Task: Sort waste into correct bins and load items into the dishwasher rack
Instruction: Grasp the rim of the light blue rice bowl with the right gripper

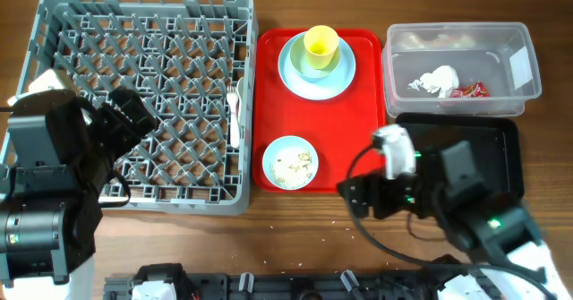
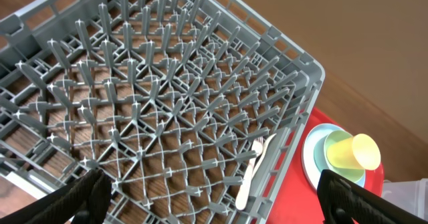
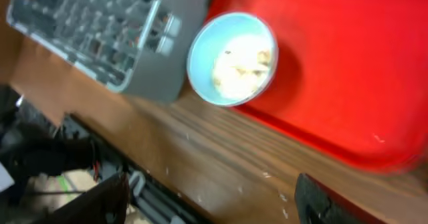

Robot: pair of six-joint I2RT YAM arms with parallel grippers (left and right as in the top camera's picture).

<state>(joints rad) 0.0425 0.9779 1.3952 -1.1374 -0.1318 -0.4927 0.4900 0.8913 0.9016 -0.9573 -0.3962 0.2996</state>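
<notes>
Napkin (image 1: 436, 81) and wrapper (image 1: 471, 90) lie in clear tub (image 1: 391, 67), scraps (image 1: 294, 164) in blue bowl (image 1: 268, 161)

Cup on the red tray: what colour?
The cup is yellow. It shows best in the overhead view.

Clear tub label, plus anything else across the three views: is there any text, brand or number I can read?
White label on the clear tub: no legible text, too small to read.
Red wrapper inside the tub: any print is too small to read.
Nothing else shows writing.
</notes>
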